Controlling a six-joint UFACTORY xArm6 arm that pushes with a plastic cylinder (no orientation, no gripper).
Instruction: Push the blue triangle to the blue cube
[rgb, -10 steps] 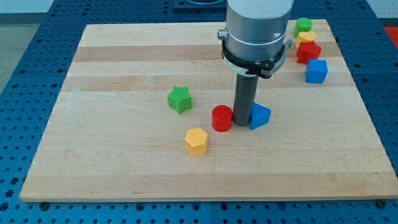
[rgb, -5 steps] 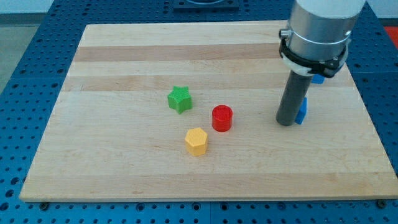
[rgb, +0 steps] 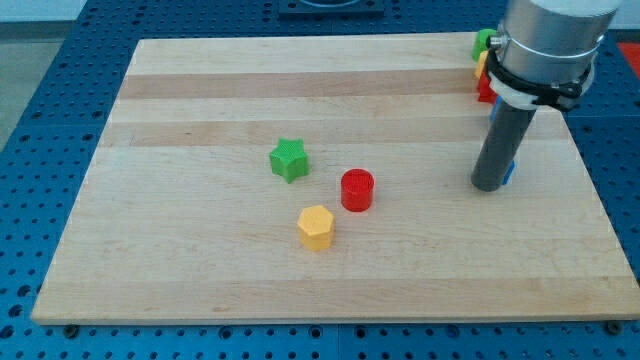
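Note:
My rod stands at the view's right, with my tip (rgb: 488, 187) on the board. The blue triangle (rgb: 511, 171) is almost hidden behind the rod; only a thin blue sliver shows at the rod's right edge, touching it. The blue cube is mostly hidden behind the arm's body. Slivers of the green block (rgb: 482, 41), the yellow block (rgb: 483, 62) and the red block (rgb: 484, 89) show at the arm's left edge near the view's top right.
A green star (rgb: 288, 160), a red cylinder (rgb: 357, 190) and a yellow hexagonal block (rgb: 316, 227) sit near the board's middle, well left of my tip. The board's right edge (rgb: 590, 180) is close to the rod.
My rod has moved right and slightly up the view, pushing the blue triangle away from the red cylinder. The arm now covers most of the blue cube and of the top-right blocks.

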